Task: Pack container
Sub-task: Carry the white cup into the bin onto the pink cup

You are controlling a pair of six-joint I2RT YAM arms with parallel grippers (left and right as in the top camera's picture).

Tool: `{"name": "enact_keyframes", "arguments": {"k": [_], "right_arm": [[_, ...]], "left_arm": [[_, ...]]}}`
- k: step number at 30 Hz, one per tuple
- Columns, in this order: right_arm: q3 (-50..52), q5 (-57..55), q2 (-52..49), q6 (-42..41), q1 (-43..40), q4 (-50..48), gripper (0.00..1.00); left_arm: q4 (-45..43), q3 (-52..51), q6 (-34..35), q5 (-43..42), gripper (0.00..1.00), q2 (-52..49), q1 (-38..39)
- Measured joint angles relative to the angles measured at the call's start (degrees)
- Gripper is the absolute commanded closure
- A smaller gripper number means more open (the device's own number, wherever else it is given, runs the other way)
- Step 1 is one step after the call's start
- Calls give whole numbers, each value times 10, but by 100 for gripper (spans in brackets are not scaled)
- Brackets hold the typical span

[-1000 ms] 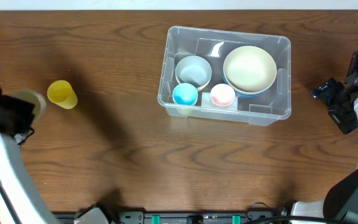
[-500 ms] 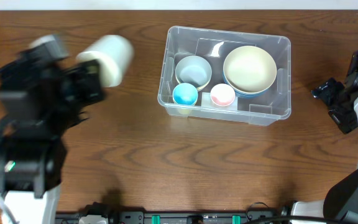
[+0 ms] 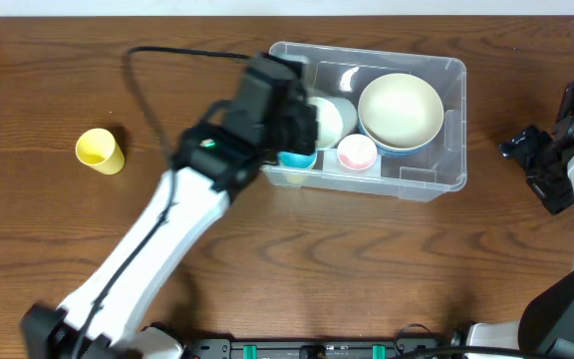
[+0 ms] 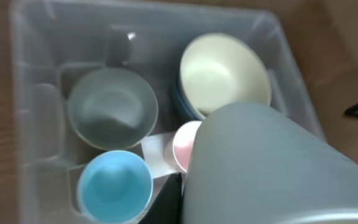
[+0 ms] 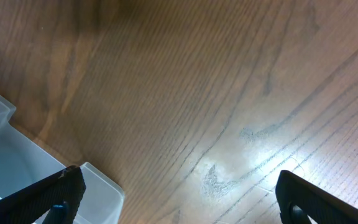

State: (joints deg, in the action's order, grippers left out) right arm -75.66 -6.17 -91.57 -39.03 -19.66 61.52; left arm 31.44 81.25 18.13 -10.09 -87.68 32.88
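Container (image 3: pixel 436 181): clear plastic bin, far centre-right of table (image 3: pixel 367 269). Holds cream bowl (image 4: pixel 224 71), grey bowl (image 4: pixel 112 115), blue cup (image 4: pixel 115 186), pink cup (image 4: pixel 182 146).
Left gripper (image 3: pixel 305 125): clamped on pale cup (image 4: pixel 260 168), over the bin's left half.
Right gripper (image 5: pixel 179 199): jaws wide apart, empty, off the bin's right end.
Yellow cup (image 3: pixel 98 150): on the table, well left.

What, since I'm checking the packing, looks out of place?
One yellow cup sits alone on the table, far left of the container, while small cups and bowls are packed inside it. Nothing looks spilled or damaged.
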Motion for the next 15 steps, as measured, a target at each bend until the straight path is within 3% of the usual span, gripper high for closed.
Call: {"name": "enact_keyframes", "arguments": {"k": [15], "right_arm": [[0,0,0,0,0,0,1]], "left_arm": [[-63,0,-15,28,94,-155,22]]}}
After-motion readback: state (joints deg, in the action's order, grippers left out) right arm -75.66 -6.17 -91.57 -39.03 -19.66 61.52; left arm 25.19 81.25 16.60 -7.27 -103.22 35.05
